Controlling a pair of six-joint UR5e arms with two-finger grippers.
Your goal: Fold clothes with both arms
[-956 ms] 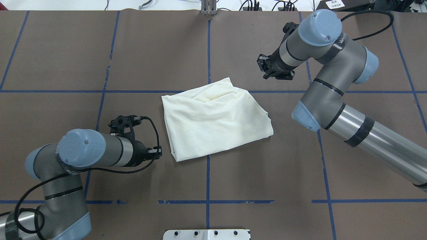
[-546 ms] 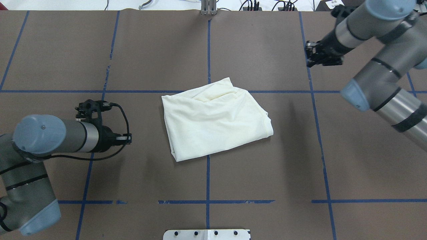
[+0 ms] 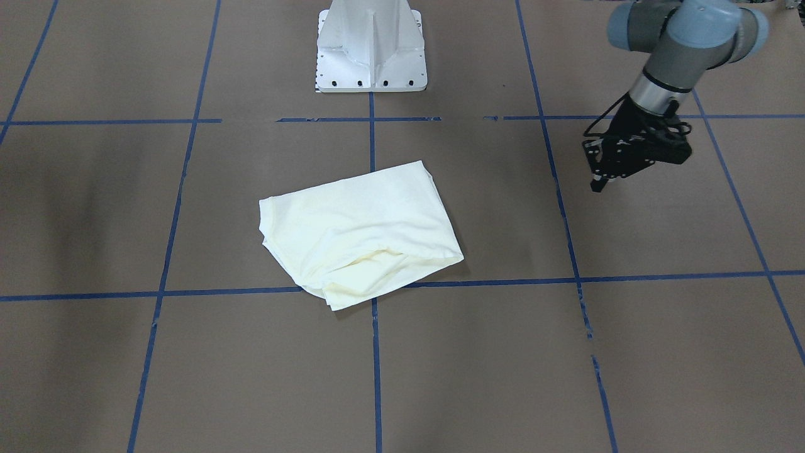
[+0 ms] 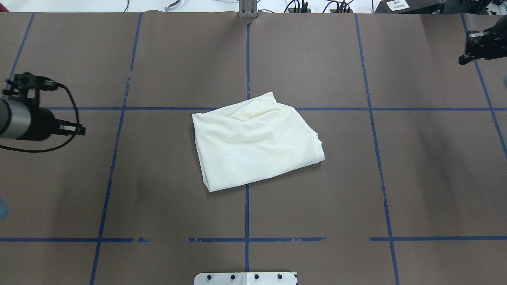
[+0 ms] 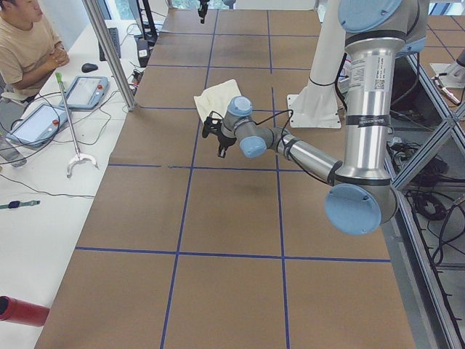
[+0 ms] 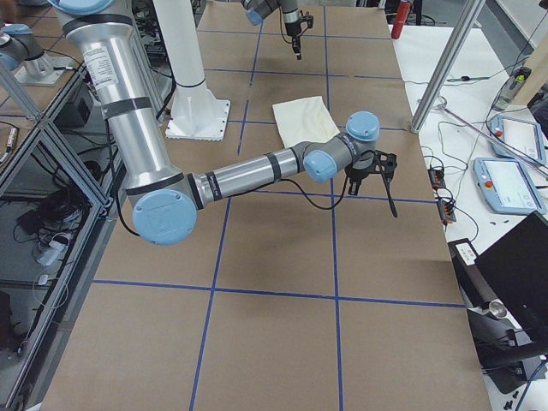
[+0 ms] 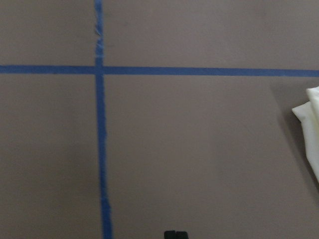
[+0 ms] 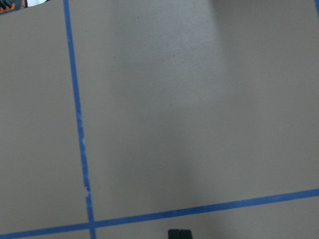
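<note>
The clothes are one cream shirt (image 4: 255, 142), folded into a rough rectangle in the middle of the brown table, print hidden. The front view also shows the shirt (image 3: 361, 236), and its edge enters the left wrist view (image 7: 311, 124). My left gripper (image 4: 79, 129) hovers far to the shirt's left, shut and holding nothing; in the front view this left gripper (image 3: 597, 184) points down at bare table. My right gripper (image 4: 465, 59) is at the far right corner, well away from the shirt. Its fingertips (image 8: 179, 233) sit together, shut and empty.
The white pedestal base (image 3: 371, 47) stands at the robot's edge of the table. Blue tape lines (image 4: 247, 213) grid the surface. A person (image 5: 25, 43) sits at a side bench with tablets and a grabber pole (image 5: 69, 123).
Both arms have swung outward from the shirt: the left gripper toward the left edge, the right gripper toward the far right corner. The shirt has not moved.
</note>
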